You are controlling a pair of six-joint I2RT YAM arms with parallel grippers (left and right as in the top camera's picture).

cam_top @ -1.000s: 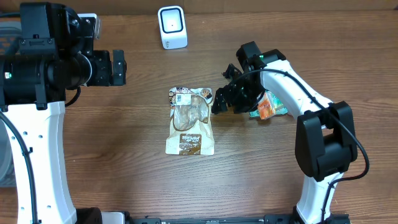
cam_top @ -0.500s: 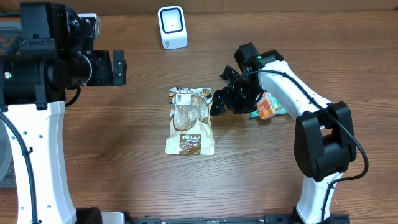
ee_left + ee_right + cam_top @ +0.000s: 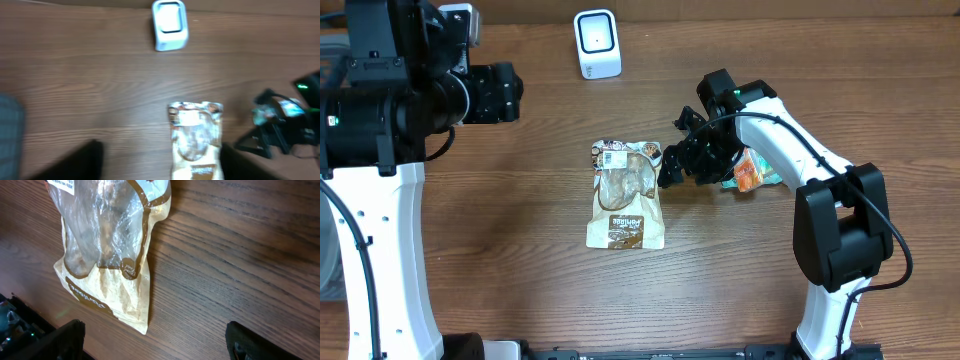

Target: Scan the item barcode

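The item, a cream and brown pouch point(image 3: 626, 195) with a clear window, lies flat mid-table, its white barcode label point(image 3: 614, 155) at the far end. A white scanner point(image 3: 597, 43) stands at the back edge. My right gripper point(image 3: 670, 160) hovers open just right of the pouch's upper edge; in the right wrist view the pouch point(image 3: 107, 245) lies ahead of the gripper point(image 3: 155, 330), with bare wood between the fingers. My left gripper point(image 3: 505, 92) is high at the left, open and holding nothing. Its blurred view shows the pouch point(image 3: 195, 140) and the scanner point(image 3: 170, 25) far below the gripper point(image 3: 161, 147).
An orange and teal packet point(image 3: 750, 170) lies under the right arm, right of the pouch. A grey container point(image 3: 10, 125) sits at the table's left edge. Bare wooden tabletop point(image 3: 520, 230) surrounds the pouch on its left and front.
My left wrist has shifted slightly up and back, and its jaws have drawn closer together. The right gripper has stayed nearly still. The pouch has not moved.
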